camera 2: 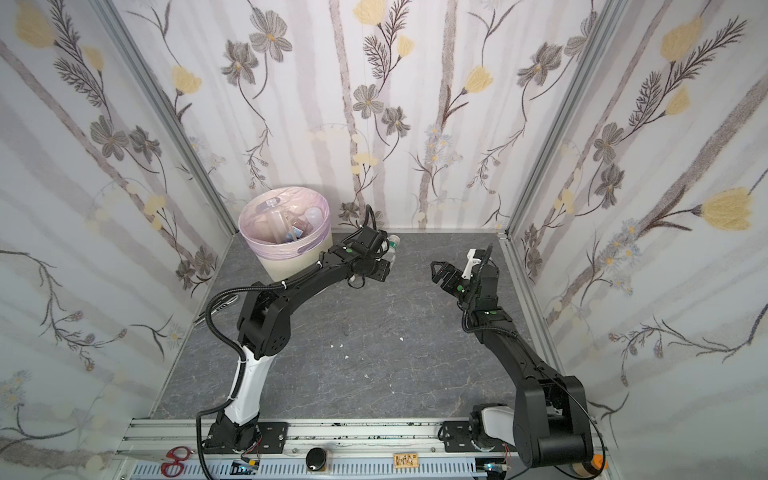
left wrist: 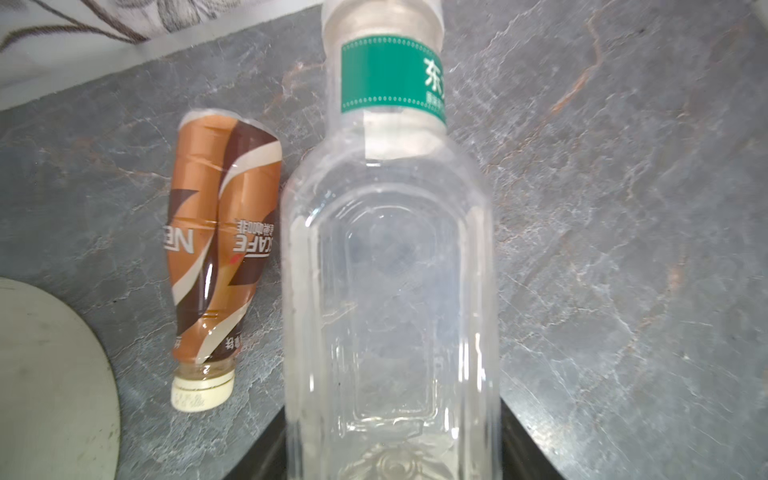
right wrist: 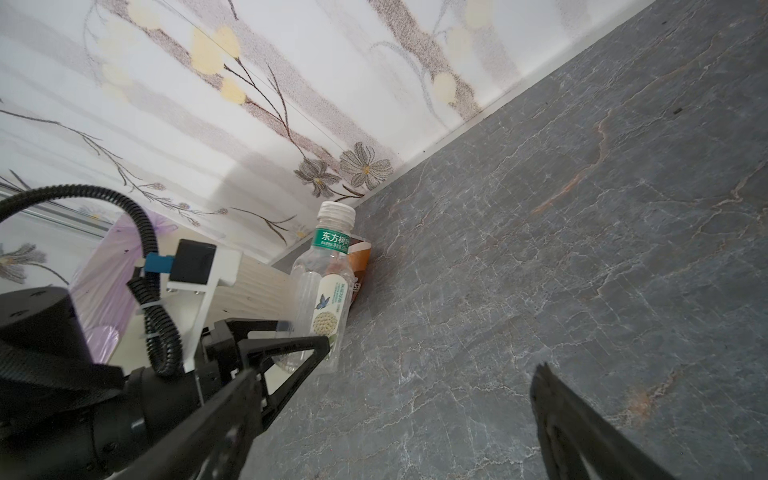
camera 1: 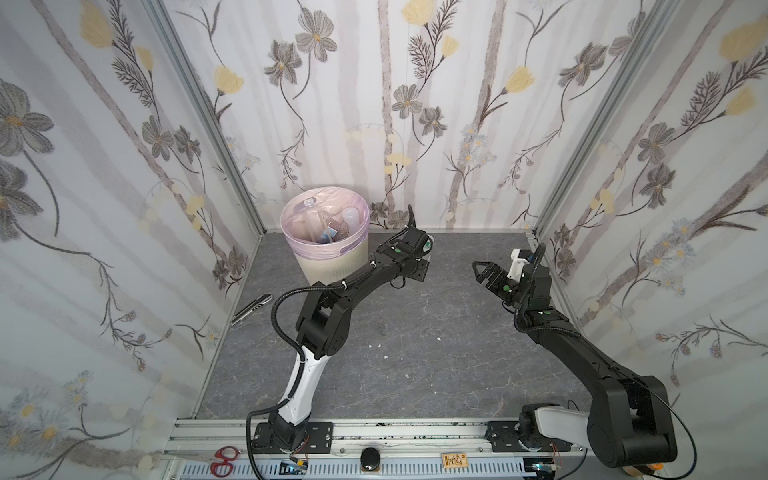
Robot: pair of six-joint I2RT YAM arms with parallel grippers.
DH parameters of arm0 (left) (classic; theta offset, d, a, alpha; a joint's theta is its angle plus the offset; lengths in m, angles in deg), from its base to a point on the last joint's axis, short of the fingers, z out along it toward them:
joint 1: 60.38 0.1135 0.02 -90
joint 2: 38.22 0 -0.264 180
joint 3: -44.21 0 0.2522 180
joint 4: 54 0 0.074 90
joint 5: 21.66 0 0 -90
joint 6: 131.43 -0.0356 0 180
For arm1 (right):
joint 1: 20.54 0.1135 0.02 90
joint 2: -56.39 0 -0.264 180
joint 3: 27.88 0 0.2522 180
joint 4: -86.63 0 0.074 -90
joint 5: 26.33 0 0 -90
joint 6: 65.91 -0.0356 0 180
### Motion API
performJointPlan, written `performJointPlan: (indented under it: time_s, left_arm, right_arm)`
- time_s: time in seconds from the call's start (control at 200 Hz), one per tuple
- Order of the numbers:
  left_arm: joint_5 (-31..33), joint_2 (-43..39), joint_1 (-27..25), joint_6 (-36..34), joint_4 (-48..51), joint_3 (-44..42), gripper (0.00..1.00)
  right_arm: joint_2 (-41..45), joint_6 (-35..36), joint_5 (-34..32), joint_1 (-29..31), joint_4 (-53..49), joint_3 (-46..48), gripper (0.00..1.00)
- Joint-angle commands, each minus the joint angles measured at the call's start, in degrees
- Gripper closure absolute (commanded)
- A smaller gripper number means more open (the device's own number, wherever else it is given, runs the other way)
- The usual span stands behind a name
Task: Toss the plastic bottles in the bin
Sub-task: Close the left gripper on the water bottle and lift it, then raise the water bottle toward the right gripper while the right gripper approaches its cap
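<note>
Plastic bottles: you hold one clear plastic bottle (left wrist: pixel 390 270), with a green neck label and a white cap, in your left claw (camera 2: pixel 386 262). A dented brown coffee-labelled plastic bottle (left wrist: pixel 220 249) with a cream cap lies on the grey marbled tabletop (left wrist: pixel 623 249) just beside the held one.
Left claw: jaws clamped on the base end of the clear plastic bottle, pressing on both its sides. The cap points straight out ahead of the claw, toward the back wall. You cannot tell whether the bottle rests on the tabletop or hangs just above it.
Bin: the round cream-white ribbed plastic bin (camera 1: pixel 328 264), lined with a pale pink bag, stands near your left claw, on the side away from your right claw (camera 1: pixel 478 272).
Brown bottle: it lies alongside the held one, between it and the bin, with its cap end turned back toward the claw. You cannot tell whether the two bottles touch.
Inside the bin: several plastic bottles (camera 1: pixel 324 226) lie jumbled in the bag, too tangled for you to count.
Right claw: jaws wide apart with nothing between them, above the tabletop, well apart from the left claw and pointing toward it.
</note>
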Motion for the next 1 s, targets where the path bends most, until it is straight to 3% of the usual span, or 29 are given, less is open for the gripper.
performJointPlan:
  time_s: [0.0,0.22,0.435,0.994]
  left_arm:
    - [-0.69,-6.18,-0.04,-0.77,-10.08,-6.74,0.45]
    - [-5.50,-18.32,-1.04,-2.00,-27.30,-24.40,0.45]
    - [-5.86,-21.86,-4.10,-4.09,-30.94,-29.19,0.45]
    - [-7.81,-27.96,-5.46,-4.54,-34.65,-34.57,0.45]
  right_arm:
    - [-1.15,-2.95,3.79,-0.27,4.77,-1.68,0.00]
    - [-2.75,-6.22,6.55,0.58,7.45,-6.38,0.00]
    - [-4.84,-6.63,6.38,4.27,7.84,-10.91,0.01]
    - [-12.63,-6.34,5.99,10.49,6.17,-19.76,0.20]
